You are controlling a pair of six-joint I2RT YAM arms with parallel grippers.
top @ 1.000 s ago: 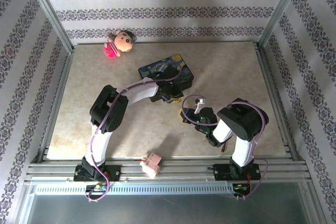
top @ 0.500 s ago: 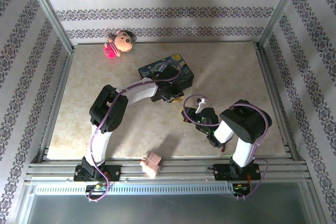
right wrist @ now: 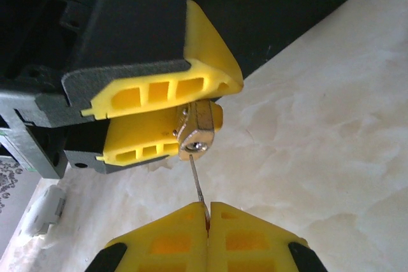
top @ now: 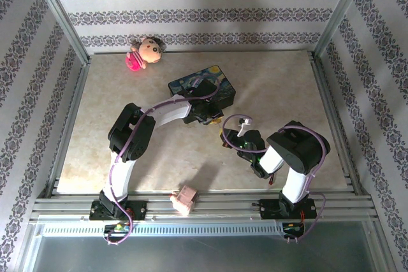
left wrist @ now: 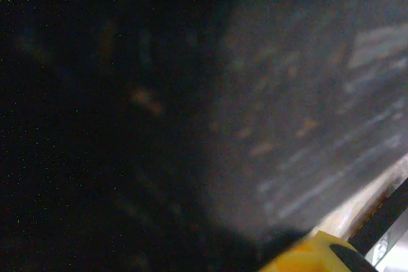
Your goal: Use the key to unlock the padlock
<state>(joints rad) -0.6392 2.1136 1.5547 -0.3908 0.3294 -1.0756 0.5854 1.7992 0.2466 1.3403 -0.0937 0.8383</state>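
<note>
In the right wrist view the small brass padlock (right wrist: 199, 125) sits pinched between the yellow fingers of my left gripper (right wrist: 224, 101), keyhole end facing the camera. A thin silvery key (right wrist: 197, 183) runs from that keyhole down into my right gripper (right wrist: 207, 213), whose yellow fingers are shut on it. From above, the left gripper (top: 212, 118) is at the near edge of the dark-blue painted box (top: 202, 88), and the right gripper (top: 227, 136) is just to its near right. The left wrist view is dark and blurred, with a yellow fingertip (left wrist: 312, 256) at the bottom.
A doll (top: 145, 52) in pink lies at the back left of the table. A small pink block (top: 185, 200) rests on the front rail between the arm bases. Metal frame posts and patterned walls close in the sides and back.
The right arm's elbow and wrist have shifted slightly, bringing its gripper a touch to the right. The left arm and the box have stayed put.
</note>
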